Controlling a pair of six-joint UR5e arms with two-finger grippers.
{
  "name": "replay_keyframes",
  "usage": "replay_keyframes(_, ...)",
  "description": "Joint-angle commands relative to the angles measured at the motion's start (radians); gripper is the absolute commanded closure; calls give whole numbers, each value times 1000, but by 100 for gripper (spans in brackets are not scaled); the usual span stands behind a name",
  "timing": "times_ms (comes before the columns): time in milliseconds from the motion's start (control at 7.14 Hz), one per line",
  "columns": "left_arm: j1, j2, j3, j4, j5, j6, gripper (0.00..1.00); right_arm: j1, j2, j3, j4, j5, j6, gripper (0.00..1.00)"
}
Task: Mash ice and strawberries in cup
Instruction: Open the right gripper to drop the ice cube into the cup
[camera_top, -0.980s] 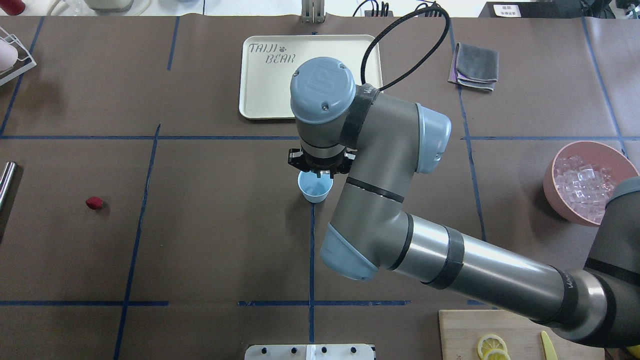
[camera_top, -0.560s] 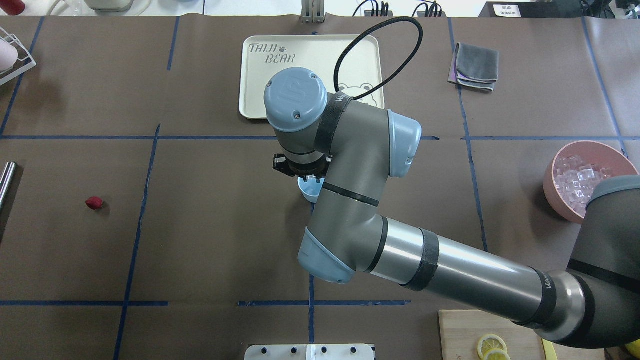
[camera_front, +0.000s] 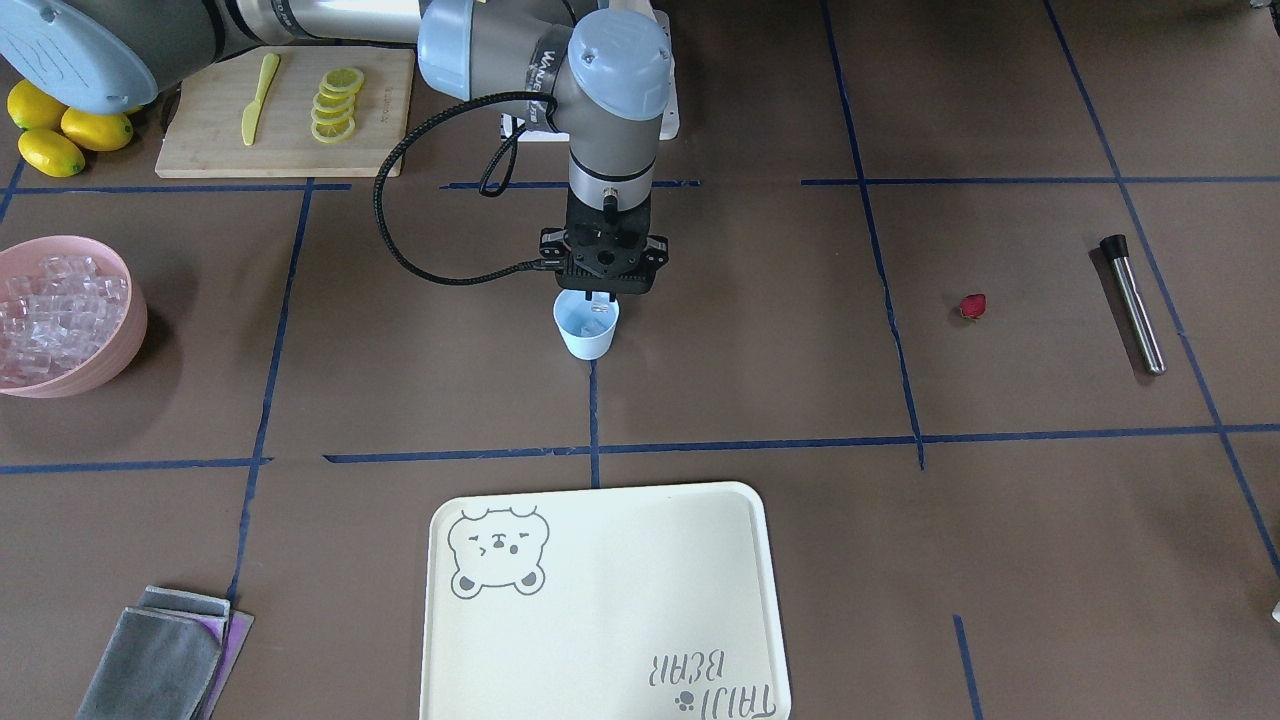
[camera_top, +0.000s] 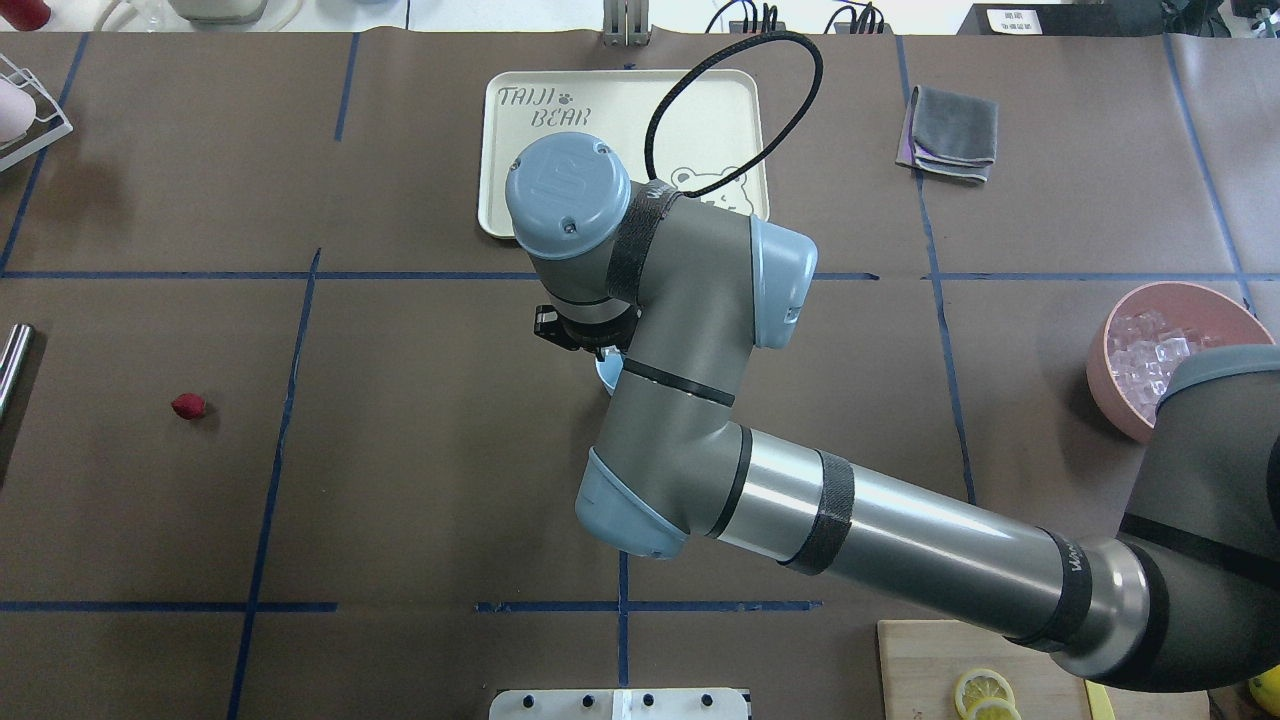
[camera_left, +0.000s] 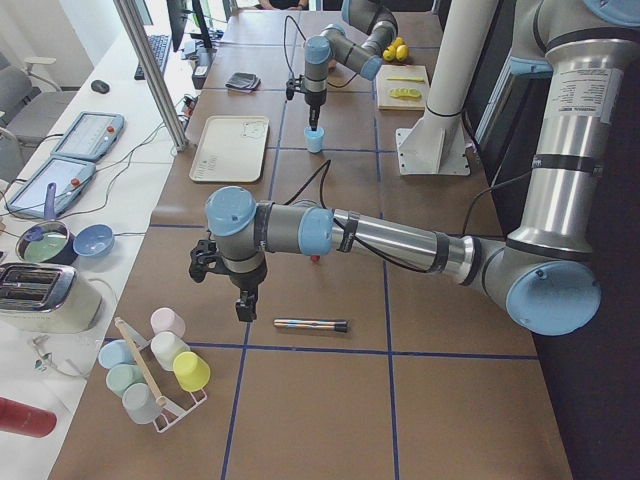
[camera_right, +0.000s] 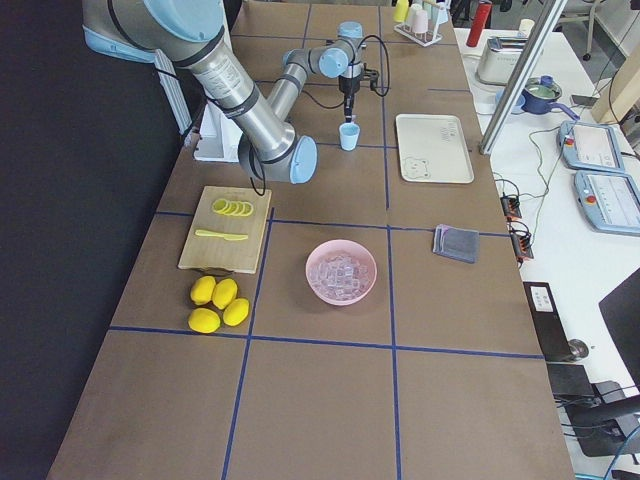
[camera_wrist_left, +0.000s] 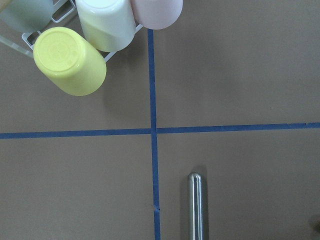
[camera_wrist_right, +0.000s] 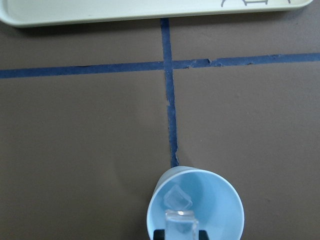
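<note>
The pale blue cup (camera_front: 587, 332) stands upright at the table's middle. One clear ice cube (camera_wrist_right: 178, 199) lies inside it. My right gripper (camera_front: 598, 297) hangs straight down just above the cup's rim. In the right wrist view it is shut on a second ice cube (camera_wrist_right: 180, 222) over the cup's mouth. The dark red strawberry piece (camera_front: 972, 306) lies alone on the mat, far from the cup, and also shows in the overhead view (camera_top: 188, 405). My left gripper (camera_left: 245, 305) hovers near the steel muddler (camera_left: 312, 325); I cannot tell whether it is open or shut.
A pink bowl (camera_front: 122, 345) of ice cubes stands on the right arm's side. A cream tray (camera_front: 600, 600) lies beyond the cup. A cutting board (camera_front: 290, 120) carries lemon slices and a yellow knife. Grey cloths (camera_front: 160, 655) lie farther off, and a rack of cups (camera_wrist_left: 75, 60) stands near the muddler.
The right arm's wrist has shifted left in the overhead view and now covers most of the cup. The cup and the strawberry have not moved.
</note>
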Motion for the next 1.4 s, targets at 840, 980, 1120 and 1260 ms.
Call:
replay_keyframes(840, 6, -6, 0, 0, -2, 0, 0, 37, -2, 30, -11, 6, 0, 1)
replay_keyframes(980, 6, -9, -1, 0, -2, 0, 0, 73, -14, 74, -51, 8, -17, 0)
replay_keyframes(1120, 7, -9, -5, 0, 1, 0, 0, 116, -42, 132, -78, 14, -64, 0)
replay_keyframes(1260, 9, -11, -8, 0, 3, -2, 0, 167, -163, 277, -79, 17, -125, 0)
